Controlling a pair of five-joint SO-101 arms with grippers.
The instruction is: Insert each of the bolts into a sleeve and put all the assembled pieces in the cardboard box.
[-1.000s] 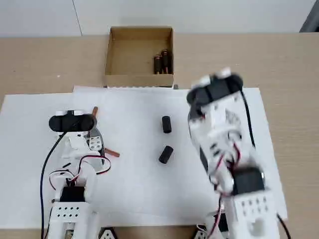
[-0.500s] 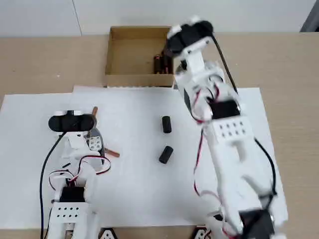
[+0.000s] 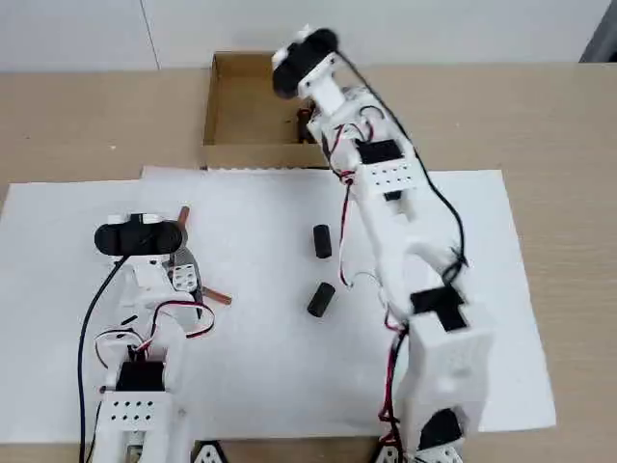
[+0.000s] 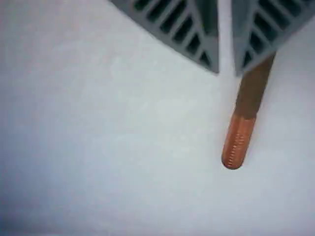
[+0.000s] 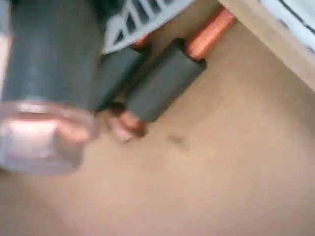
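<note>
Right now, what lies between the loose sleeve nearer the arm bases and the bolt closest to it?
In the high view, only bare white paper lies between that sleeve and the bolt; nothing else sits in the stretch.

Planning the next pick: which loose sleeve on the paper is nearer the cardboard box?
The straight sleeve, pointing at the cardboard box; the tilted sleeve lies farther from it.
</note>
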